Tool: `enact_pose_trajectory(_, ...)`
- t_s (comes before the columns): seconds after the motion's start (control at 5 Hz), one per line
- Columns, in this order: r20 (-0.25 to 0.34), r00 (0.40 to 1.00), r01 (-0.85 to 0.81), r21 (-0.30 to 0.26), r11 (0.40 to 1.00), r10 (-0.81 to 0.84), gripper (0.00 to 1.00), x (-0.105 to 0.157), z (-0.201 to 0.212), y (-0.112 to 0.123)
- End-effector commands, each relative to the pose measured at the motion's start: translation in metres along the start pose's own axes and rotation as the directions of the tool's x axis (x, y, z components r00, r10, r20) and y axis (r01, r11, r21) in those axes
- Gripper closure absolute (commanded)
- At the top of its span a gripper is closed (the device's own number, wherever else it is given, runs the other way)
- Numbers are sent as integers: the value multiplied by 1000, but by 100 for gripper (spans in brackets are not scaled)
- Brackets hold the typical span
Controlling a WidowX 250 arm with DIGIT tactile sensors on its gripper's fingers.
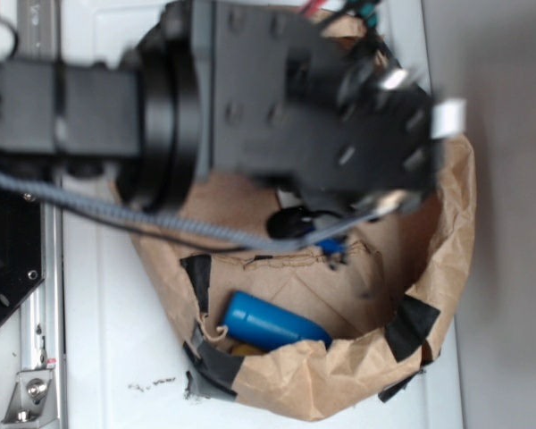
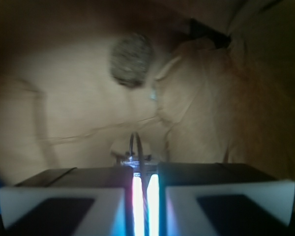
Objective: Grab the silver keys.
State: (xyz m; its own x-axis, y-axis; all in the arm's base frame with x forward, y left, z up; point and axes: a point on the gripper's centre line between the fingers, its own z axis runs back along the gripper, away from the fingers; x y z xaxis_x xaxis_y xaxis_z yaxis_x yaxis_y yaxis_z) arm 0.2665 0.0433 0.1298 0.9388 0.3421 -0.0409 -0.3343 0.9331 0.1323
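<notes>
Inside the paper bag (image 1: 339, 375) | my pincer (image 2: 142, 196) clenched, jaws nearly touching, on a wire loop | silver keys (image 2: 132, 153) just beyond the tips, rock-like lump (image 2: 132, 60) well apart | step: grasp seemingly made | next: lift straight, watch for slipping.

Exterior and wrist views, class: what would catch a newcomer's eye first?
The big black robot arm fills the top of the exterior view, leaning over a crumpled brown paper bag. A bright blue cylinder lies inside the bag near its lower edge. In the wrist view, a grey rough lump sits on the paper ahead of the gripper.
</notes>
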Motion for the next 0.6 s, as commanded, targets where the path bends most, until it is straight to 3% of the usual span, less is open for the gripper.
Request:
enact_pose_trajectory(0.0, 200, 980, 60, -242, 968, -11, 100, 8, 34, 19)
enact_pose_trajectory(0.2, 208, 978, 39, -240, 970, 12, 100, 23, 30, 22)
enact_pose_trajectory(0.4, 192, 981, 29, -177, 984, 5, 100, 27, 24, 17)
